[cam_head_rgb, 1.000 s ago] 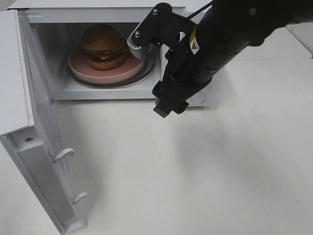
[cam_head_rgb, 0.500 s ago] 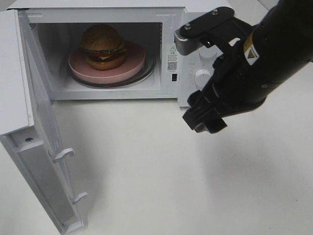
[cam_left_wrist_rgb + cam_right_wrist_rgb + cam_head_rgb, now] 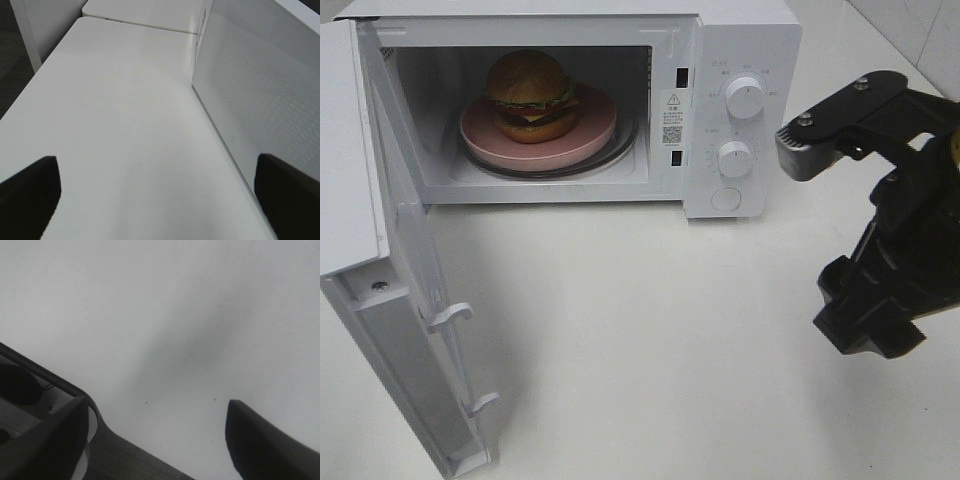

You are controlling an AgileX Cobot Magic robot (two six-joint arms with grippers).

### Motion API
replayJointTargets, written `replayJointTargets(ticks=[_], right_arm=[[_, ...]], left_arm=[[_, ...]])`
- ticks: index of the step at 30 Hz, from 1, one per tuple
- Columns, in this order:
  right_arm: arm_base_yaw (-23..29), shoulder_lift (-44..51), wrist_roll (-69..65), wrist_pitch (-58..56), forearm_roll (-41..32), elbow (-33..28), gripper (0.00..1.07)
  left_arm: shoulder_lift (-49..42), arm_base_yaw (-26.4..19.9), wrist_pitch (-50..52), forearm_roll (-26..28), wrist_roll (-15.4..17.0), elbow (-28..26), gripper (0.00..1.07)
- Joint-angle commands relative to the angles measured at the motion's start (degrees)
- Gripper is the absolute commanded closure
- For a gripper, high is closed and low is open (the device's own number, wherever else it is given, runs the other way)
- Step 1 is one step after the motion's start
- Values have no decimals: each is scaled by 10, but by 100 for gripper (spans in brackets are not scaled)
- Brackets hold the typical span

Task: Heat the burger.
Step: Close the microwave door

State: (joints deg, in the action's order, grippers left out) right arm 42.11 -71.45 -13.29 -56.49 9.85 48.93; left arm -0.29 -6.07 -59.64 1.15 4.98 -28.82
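The burger point(image 3: 529, 94), with a glossy brown bun, sits on a round pink plate point(image 3: 590, 135) on the glass turntable inside the open white microwave point(image 3: 740, 40). Its door point(image 3: 410, 300) is swung wide open at the left. My right gripper point(image 3: 868, 322) hangs over the table to the right of the microwave, far from the burger. In the right wrist view its fingers point(image 3: 265, 440) are apart with only table between them point(image 3: 155, 440). My left gripper point(image 3: 160, 200) is open and empty over bare table beside the perforated door panel point(image 3: 260, 100); it does not show in the high view.
The microwave's control panel has two round knobs point(image 3: 745, 97) point(image 3: 734, 158) and a round button point(image 3: 726, 199). The white table point(image 3: 650, 350) spreads in front of it. The right wrist view shows the table's edge and dark floor point(image 3: 125, 460).
My right arm has drawn back from the microwave's opening and moved right and toward the front, uncovering the control panel. The burger, plate and door have not moved.
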Motion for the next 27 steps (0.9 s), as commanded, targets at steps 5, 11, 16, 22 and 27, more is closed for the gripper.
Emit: replayJointTargets(ticks=[5,11,16,22,27], right_arm=[[-1,73,3,-19,2,-29,34],[-45,156,5,-19,2,-83,34],[-135,216,15,-18,2,-124,34],[-209,308,17,-10,3,-162,34],[-243,372,15,-1,1,-189,34]], left_arm=[[-11,5,3,1,3,1,9],[-11,5,3,1,3,1,9],[-11,5,3,1,3,1,9],[-11,5,3,1,3,1,9],[-11,5,3,1,3,1,9]])
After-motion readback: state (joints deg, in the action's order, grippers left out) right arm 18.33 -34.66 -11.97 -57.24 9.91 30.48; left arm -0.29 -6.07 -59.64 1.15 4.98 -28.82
